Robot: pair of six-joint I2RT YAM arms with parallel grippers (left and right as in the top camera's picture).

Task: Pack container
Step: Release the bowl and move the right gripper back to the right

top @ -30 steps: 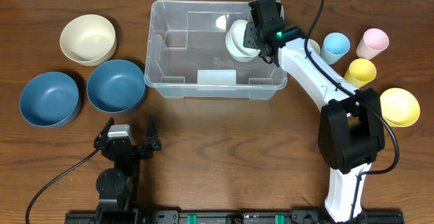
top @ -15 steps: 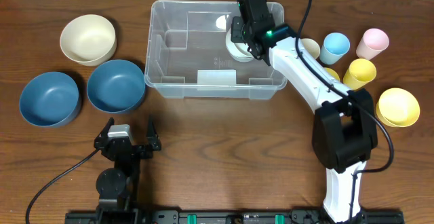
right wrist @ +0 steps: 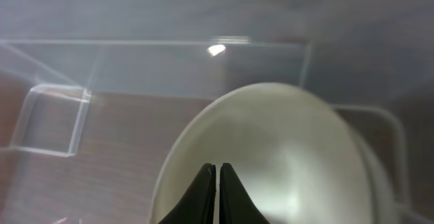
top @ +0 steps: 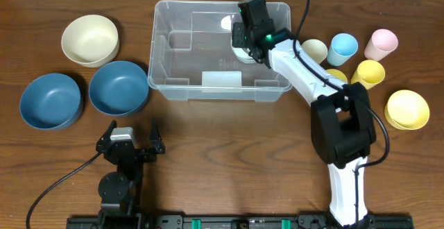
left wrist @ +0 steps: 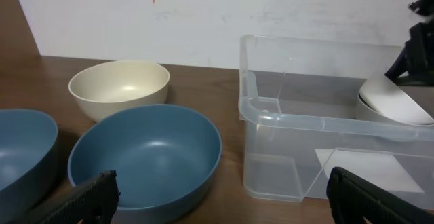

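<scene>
OK, near side first: my left gripper (top: 130,139) sits parked at the table's front edge, fingers spread wide, nothing in it. Beyond it lies a dark blue round bowl (top: 118,87), just left of the large clear plastic rectangular container (top: 191,59), which stands at far centre. My right gripper (right wrist: 217,176) is inside the container's far right corner, fingers closed on nothing, against the inside of a pale cream round bowl (right wrist: 271,142). That bowl rests tilted on another bowl; can't tell if it touches the floor.

Risks:
- The tilted bowl slips.
- A nudge while tilted lands it on edge and it rolls.
- My wrist is close to the far wall, and a bump would shove the light bin.
</scene>
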